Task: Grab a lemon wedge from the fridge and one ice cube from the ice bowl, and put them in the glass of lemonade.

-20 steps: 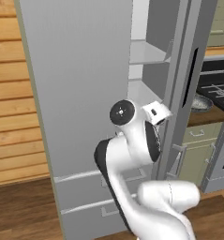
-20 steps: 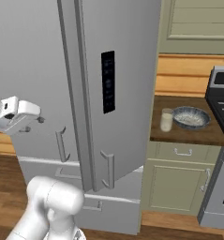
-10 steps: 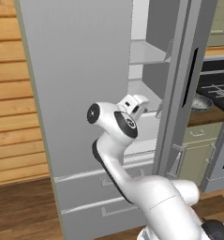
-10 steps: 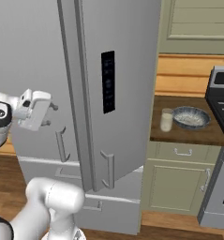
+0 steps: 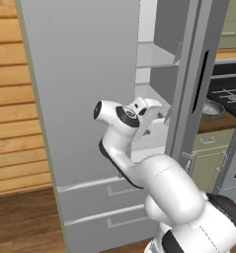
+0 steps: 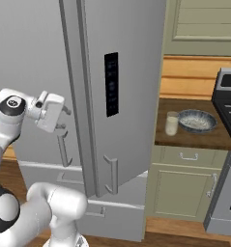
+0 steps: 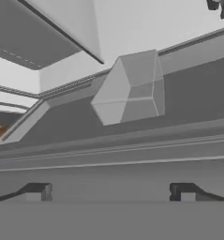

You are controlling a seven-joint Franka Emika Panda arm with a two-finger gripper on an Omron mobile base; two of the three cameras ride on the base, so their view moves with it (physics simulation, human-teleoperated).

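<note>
The grey-silver fridge (image 6: 136, 96) has its right door (image 5: 85, 89) swung open, and bare white shelves (image 5: 154, 54) show inside. My gripper (image 5: 159, 118) is at the gap between the doors at mid height, also in the right base view (image 6: 64, 119). In the hand view my gripper (image 7: 111, 193) is open, its tips wide apart with nothing between them, facing grey inner fridge surfaces. The lemon wedge is hidden. The glass of lemonade (image 6: 172, 124) stands on the counter beside the ice bowl (image 6: 196, 120); the bowl's edge (image 5: 211, 107) peeks past the right door.
The right door carries a black panel (image 6: 111, 84) and bar handles (image 6: 112, 173). A wooden counter (image 6: 194, 139) with a green cabinet (image 6: 184, 188) below stands right of the fridge, with a stove (image 6: 228, 91) further right. A grey block-shaped bracket (image 7: 130, 89) sits close ahead of the hand.
The arm has swung: its elbow rose and moved right while the hand turned and edged toward the gap between the fridge doors. The fridge, glass and bowl stayed put.
</note>
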